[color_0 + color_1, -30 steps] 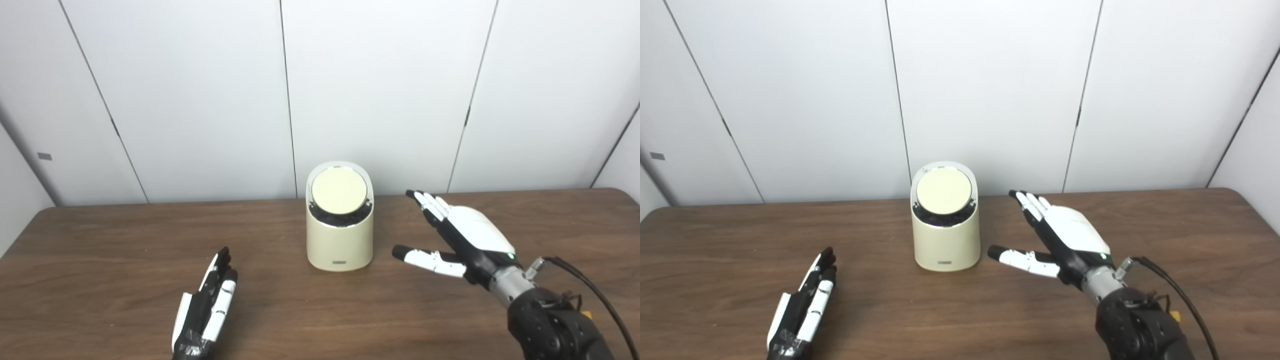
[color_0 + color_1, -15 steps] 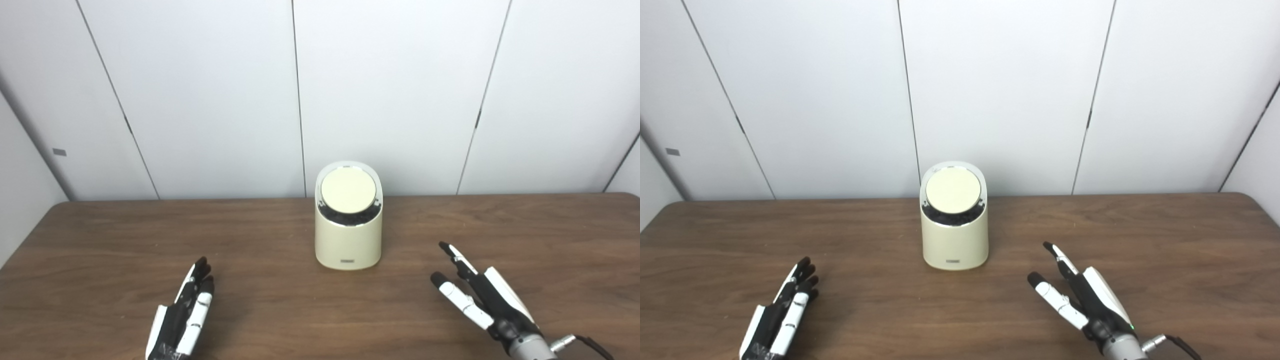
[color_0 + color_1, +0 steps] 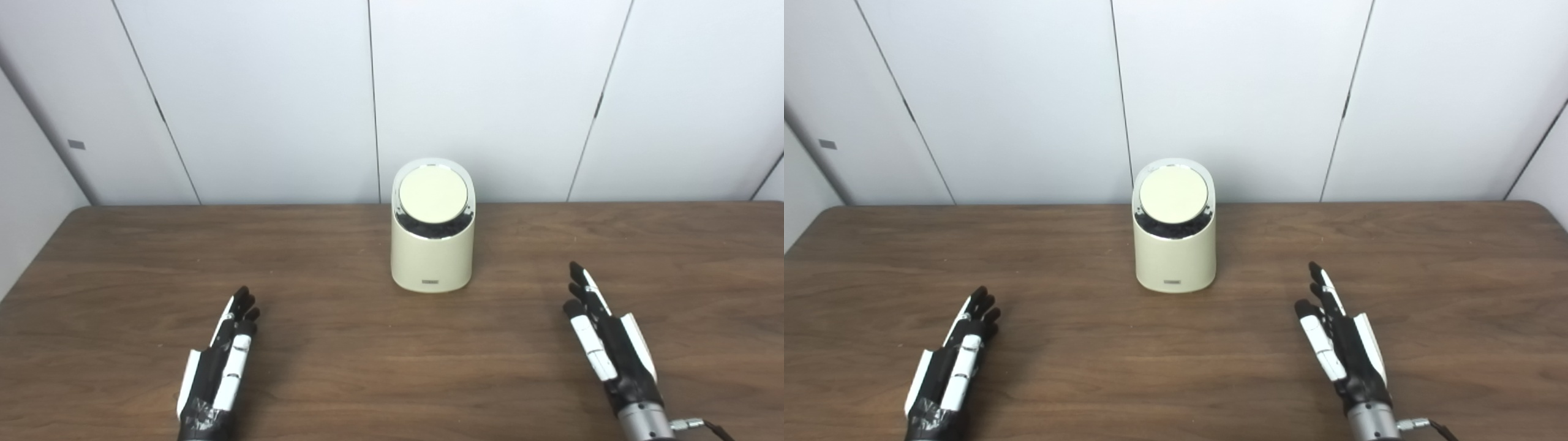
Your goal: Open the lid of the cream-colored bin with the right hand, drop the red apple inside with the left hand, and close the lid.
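The cream-colored bin [image 3: 432, 257] stands upright at the middle back of the brown table [image 3: 343, 343]. Its round tilted lid [image 3: 432, 195] sits shut, with a dark gap showing under its lower edge. No red apple shows in either view. My left hand [image 3: 219, 361] hovers edge-up near the front left, fingers straight and together, holding nothing. My right hand [image 3: 606, 343] hovers edge-up at the front right, fingers extended, empty as well. Both hands are well short of the bin, one on each side.
White wall panels [image 3: 490, 92] rise right behind the table's back edge. The table's left edge [image 3: 37, 269] slants in at the left. Bare wood lies between the hands and in front of the bin.
My right hand has come down from beside the bin and drawn back to the front right of the table. The left hand has moved to the left. The camera has tilted and shifted.
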You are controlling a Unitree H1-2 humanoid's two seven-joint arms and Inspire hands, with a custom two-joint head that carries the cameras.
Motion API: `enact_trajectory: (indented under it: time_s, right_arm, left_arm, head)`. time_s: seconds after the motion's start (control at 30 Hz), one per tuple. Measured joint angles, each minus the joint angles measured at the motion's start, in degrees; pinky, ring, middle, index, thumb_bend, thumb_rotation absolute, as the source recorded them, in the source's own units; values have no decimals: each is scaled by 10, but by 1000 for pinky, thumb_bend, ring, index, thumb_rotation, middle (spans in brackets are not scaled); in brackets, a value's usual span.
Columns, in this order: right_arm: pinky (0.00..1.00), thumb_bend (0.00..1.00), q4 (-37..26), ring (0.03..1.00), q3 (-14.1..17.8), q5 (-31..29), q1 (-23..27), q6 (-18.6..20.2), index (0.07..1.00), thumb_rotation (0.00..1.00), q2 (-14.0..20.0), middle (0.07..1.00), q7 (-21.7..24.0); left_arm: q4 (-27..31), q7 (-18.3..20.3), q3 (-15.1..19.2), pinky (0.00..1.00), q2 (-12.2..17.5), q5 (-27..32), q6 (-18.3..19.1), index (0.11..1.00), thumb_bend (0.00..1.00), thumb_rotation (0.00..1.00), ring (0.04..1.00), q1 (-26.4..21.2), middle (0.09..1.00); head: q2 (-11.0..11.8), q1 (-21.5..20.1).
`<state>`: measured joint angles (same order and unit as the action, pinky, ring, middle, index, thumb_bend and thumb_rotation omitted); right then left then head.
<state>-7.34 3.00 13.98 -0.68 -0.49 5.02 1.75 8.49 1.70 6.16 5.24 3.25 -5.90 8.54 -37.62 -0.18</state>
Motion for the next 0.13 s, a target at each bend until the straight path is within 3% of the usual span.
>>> enact_trajectory:
  time_s: [0.13]
  right_arm:
    - [945, 586, 13, 958, 8, -33, 0, -15, 962, 1000, 0, 973, -4]
  left_arm:
    - [-5, -8, 1, 939, -1, -8, -23, 994, 429, 840, 939, 0, 961]
  head:
    - [3, -11]
